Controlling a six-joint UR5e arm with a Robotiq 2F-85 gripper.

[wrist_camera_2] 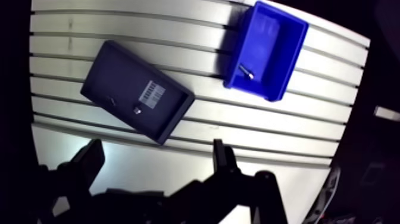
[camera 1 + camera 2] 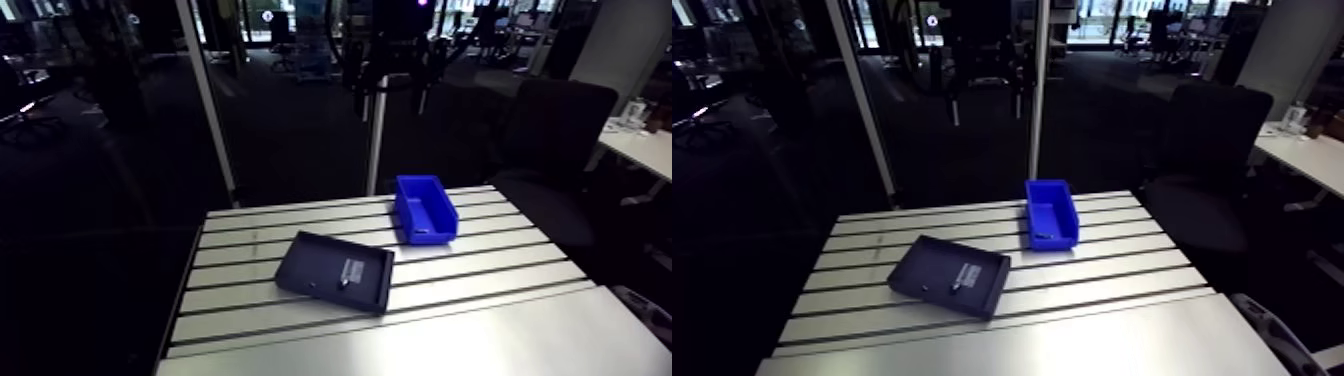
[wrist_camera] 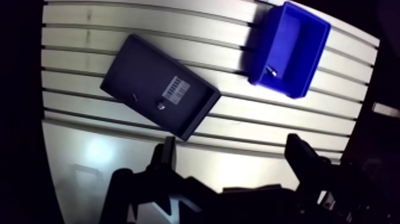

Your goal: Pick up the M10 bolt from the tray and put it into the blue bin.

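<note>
Inside the blue plastic bin [image 3: 299, 46], close to the wall facing the tray, lies a small shiny metal bolt [image 3: 271, 72], apparently the M10. Nearby, the dark rectangular tray [image 3: 136, 70] holds a small round metal piece [image 3: 161, 105] beside its white label [image 3: 176, 89]. The two-finger tool [image 3: 231, 149] hangs high over the slotted aluminium table [image 3: 77, 30], fingers spread wide, empty. Placement looks done; any retreat should rise straight, clear of both containers.

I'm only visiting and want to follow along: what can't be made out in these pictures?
The small metal piece in the blue bin: wrist view, too small to tell what kind it is.
The small round piece in the dark tray: wrist view, too small to name.
The tray label: print too small to read.
The gripper: open, its lower part cut off by the wrist view's edge.
</note>
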